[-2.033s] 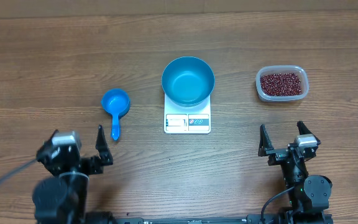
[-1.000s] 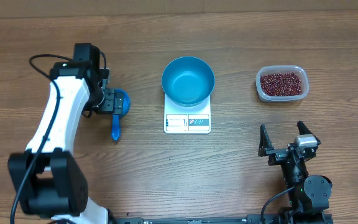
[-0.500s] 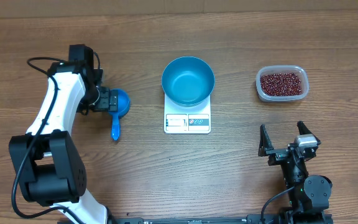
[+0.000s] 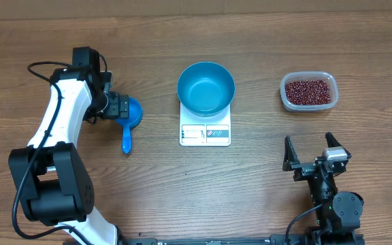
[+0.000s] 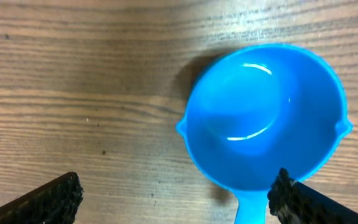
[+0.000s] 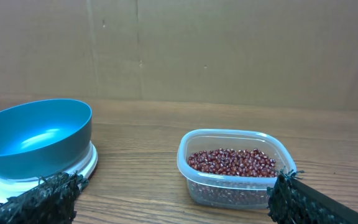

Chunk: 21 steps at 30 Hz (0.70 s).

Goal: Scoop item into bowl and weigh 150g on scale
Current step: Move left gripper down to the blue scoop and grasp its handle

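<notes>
Left fingers (image 5: 48, 202) spread wide over small blue plastic scoop (image 4: 126, 139); overhead hides part of cup, wrist cam shows it empty. Round teal-blue bowl (image 4: 205, 88) on white square scale (image 4: 205, 134), mid-counter. Dark red-brown beans (image 4: 308, 90) in clear plastic container (image 4: 282, 95), R. Right fingers (image 4: 288, 155) apart, nothing held.

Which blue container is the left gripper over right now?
The small long-handled scoop, left of the scale; the larger, deeper bowl sits on that scale.

Open tabletop (image 4: 264, 156) between the scale (image 4: 205, 133) and the container (image 4: 308, 108); bowl (image 4: 205, 92) atop the scale.
</notes>
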Each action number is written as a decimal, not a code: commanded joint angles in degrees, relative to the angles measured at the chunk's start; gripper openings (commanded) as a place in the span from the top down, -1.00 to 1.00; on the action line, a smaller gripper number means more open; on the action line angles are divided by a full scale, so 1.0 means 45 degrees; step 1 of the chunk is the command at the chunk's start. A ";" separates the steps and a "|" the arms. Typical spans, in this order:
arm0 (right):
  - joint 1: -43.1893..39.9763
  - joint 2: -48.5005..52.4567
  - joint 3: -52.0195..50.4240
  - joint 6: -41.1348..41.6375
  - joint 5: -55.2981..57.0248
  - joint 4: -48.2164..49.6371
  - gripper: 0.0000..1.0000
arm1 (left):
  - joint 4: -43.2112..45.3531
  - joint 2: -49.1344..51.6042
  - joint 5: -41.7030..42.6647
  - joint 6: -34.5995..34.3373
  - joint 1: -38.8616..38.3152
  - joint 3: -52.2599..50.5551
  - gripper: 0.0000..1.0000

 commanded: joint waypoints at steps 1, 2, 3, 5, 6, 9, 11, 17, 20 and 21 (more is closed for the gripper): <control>-0.0024 -0.0126 -0.0131 -0.0155 -0.0005 0.0092 -1.00 | 0.0257 0.0165 0.0160 -0.0631 -0.0010 0.0267 -0.99; -0.0024 -0.0126 -0.0131 -0.0155 -0.0005 0.0092 -1.00 | 0.0350 0.0170 0.0170 -0.0709 -0.0010 0.0267 -0.99; -0.0024 -0.0126 -0.0131 -0.0155 -0.0005 0.0092 -1.00 | 0.0427 0.0170 0.0170 -0.0787 -0.0010 0.0267 -0.99; -0.0024 -0.0126 -0.0131 -0.0155 -0.0005 0.0092 -1.00 | 0.0563 0.0175 0.0165 -0.0923 -0.0010 0.0267 -0.99; -0.0024 -0.0126 -0.0131 -0.0151 -0.0005 0.0092 -1.00 | 0.0636 0.0185 0.0175 -0.0981 -0.0010 0.0267 -0.99; -0.0024 -0.0126 -0.0131 -0.0155 -0.0005 0.0092 -1.00 | 0.0821 0.0287 0.0175 -0.1005 -0.0010 0.0267 -0.99; -0.0024 -0.0126 -0.0131 -0.0155 -0.0005 0.0092 -1.00 | 0.0923 0.0442 0.0282 -0.1083 -0.0010 0.0257 -0.99; -0.0024 -0.0126 -0.0131 -0.0155 -0.0005 0.0092 -1.00 | 0.1248 0.1156 0.0393 -0.1083 -0.0010 0.0243 -0.99; -0.0024 -0.0126 -0.0131 -0.0155 -0.0005 0.0092 -1.00 | 0.1399 0.1569 0.0393 -0.1083 -0.0010 0.0243 -0.99; -0.0024 -0.0126 -0.0131 -0.0155 -0.0005 0.0092 -1.00 | 0.1457 0.1681 0.0398 -0.1088 -0.0010 0.0243 -0.99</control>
